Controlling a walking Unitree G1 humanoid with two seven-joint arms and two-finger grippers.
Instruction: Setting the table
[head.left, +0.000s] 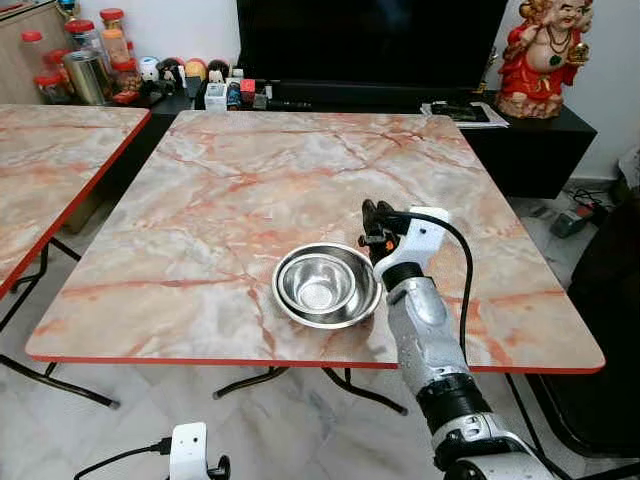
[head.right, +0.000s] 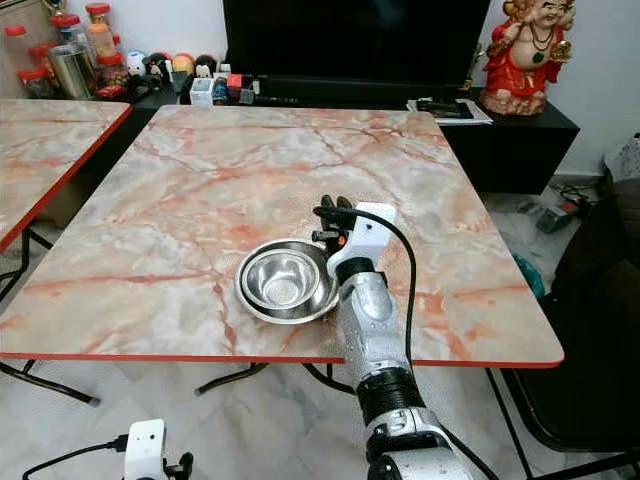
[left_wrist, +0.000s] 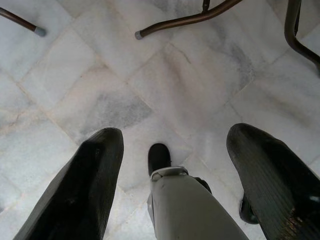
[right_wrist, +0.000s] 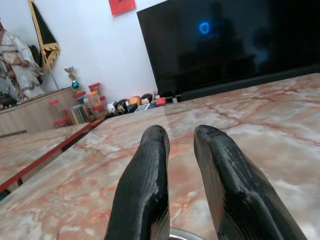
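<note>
Bowl: steel, near edge of marble tabletop.
Right hand: fingers slightly parted, empty, just right of bowl.
Left hand: wide open, empty, above floor.

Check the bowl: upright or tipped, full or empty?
Upright and empty: the bowl sits flat on the table, opening up, bare steel inside.

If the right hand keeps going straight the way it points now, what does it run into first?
Nothing close: the right hand, just past the bowl, points across the bare table toward the television. The small items below the screen come first, though depth is unclear.
</note>
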